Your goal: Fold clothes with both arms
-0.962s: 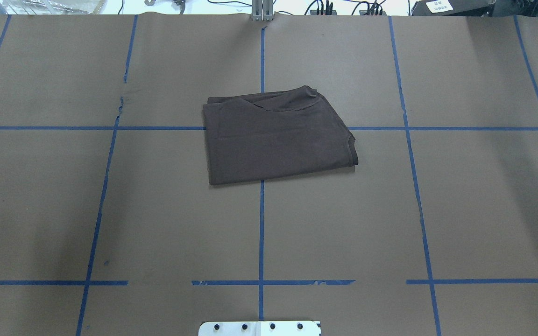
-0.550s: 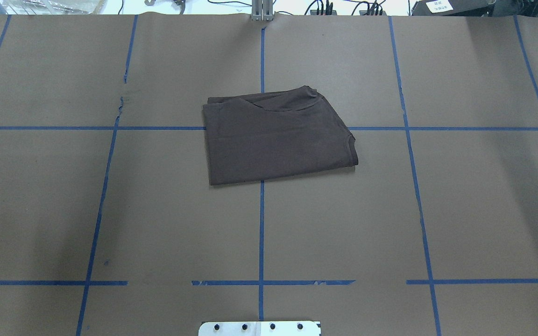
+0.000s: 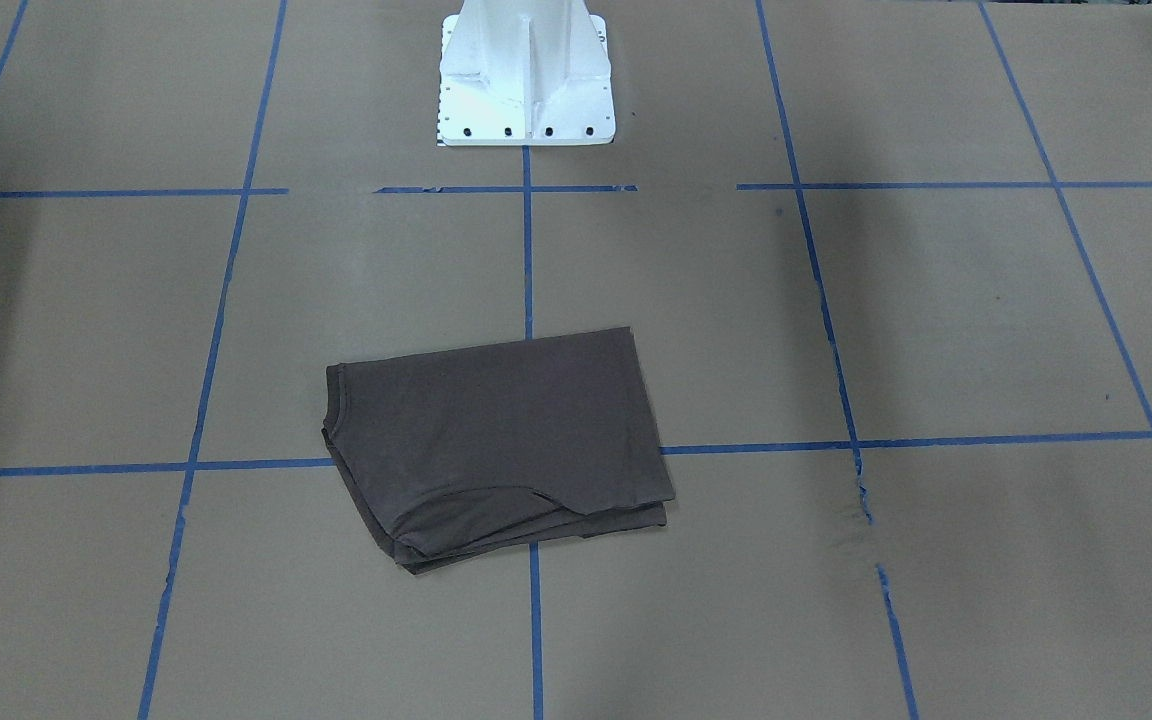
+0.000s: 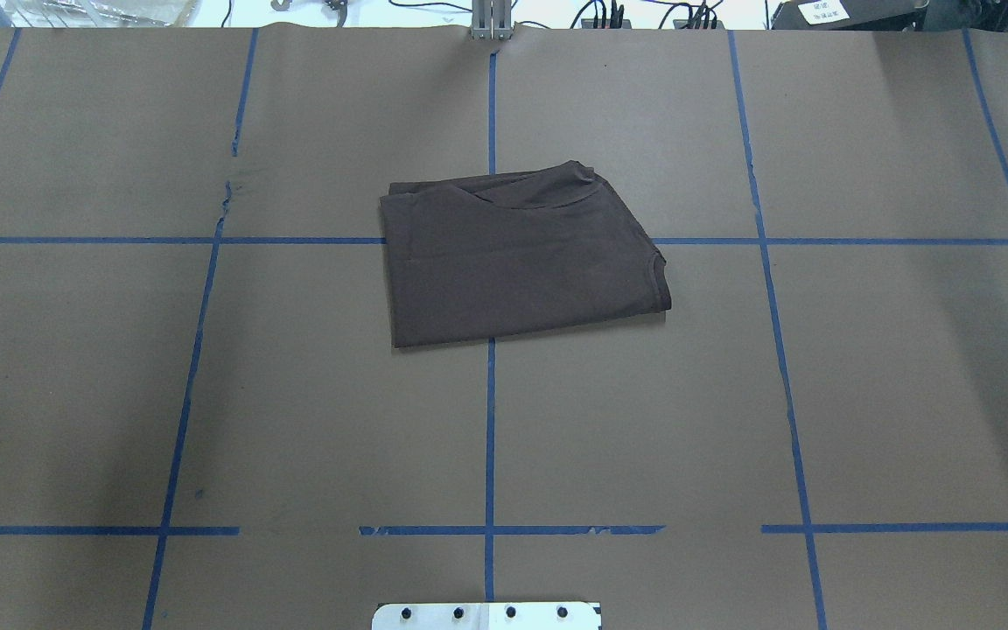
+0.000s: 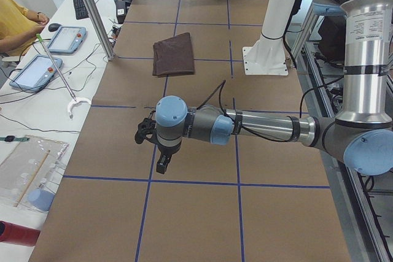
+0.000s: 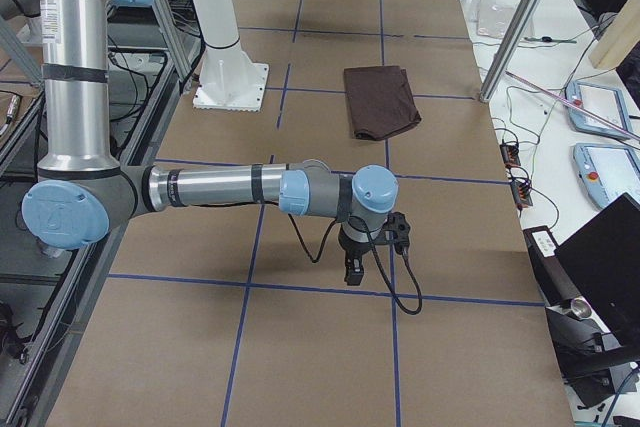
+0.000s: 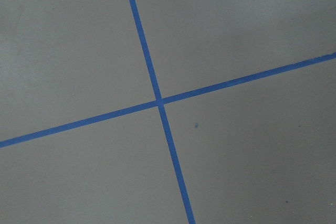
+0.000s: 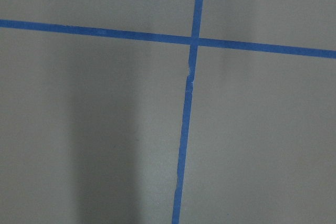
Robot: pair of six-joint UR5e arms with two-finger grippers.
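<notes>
The clothes are one dark brown t-shirt (image 4: 513,258), folded into a rough rectangle and lying flat near the table's middle, also seen from across the table (image 3: 496,450) and small in both side views (image 5: 173,55) (image 6: 380,102). Neither arm touches it. My left gripper (image 5: 161,164) hangs high over bare brown paper, far from the shirt toward the table's left end. My right gripper (image 6: 352,272) hangs likewise toward the right end. Both show only in the side views, so I cannot tell whether they are open or shut. The wrist views hold only paper and blue tape.
Brown paper with a blue tape grid (image 4: 490,437) covers the table. The white base pedestal (image 3: 524,75) stands at the robot's edge. The paper is torn at one spot (image 3: 861,495). A person in yellow (image 5: 15,26), tablets (image 5: 34,72) and a metal post (image 5: 92,10) line the far side.
</notes>
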